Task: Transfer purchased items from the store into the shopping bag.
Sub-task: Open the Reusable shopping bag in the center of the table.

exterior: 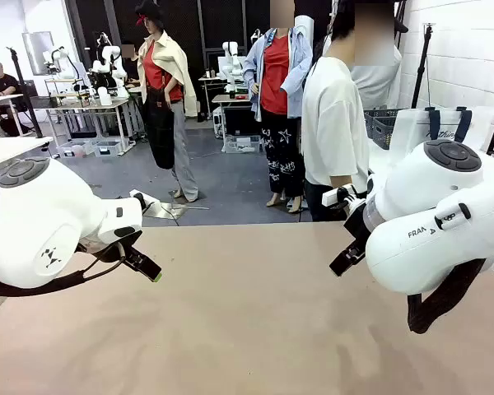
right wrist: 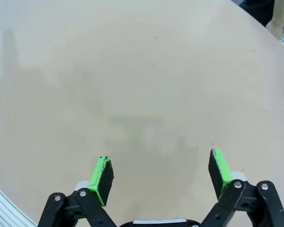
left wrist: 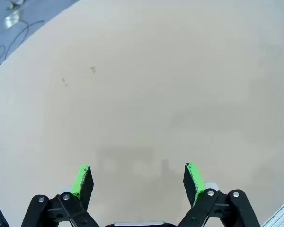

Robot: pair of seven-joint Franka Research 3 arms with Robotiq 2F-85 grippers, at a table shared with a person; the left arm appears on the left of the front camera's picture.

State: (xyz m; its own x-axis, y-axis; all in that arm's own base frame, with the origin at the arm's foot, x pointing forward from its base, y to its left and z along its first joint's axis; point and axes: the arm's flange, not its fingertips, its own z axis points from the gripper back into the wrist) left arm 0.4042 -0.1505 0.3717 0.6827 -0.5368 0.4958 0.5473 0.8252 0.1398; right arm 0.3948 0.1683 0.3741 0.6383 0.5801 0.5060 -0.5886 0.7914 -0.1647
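Note:
The shopping bag [exterior: 432, 132], translucent white with dark navy straps, stands at the far right behind my right arm. The purchased items are out of view. My left gripper [exterior: 148, 247] hangs open over the left of the bare tan table [exterior: 247, 321], and in the left wrist view [left wrist: 138, 177] its green pads [left wrist: 81, 182] are spread with nothing between them. Over the right side of the table my right gripper [exterior: 343, 234] is open too. The right wrist view [right wrist: 161, 172] shows only tabletop between its green pads [right wrist: 102, 177].
A person in a white shirt [exterior: 333, 123] stands at the table's far right edge. A dark mesh basket [exterior: 383, 123] sits beside the bag. Beyond the far edge lies grey floor [exterior: 222, 181].

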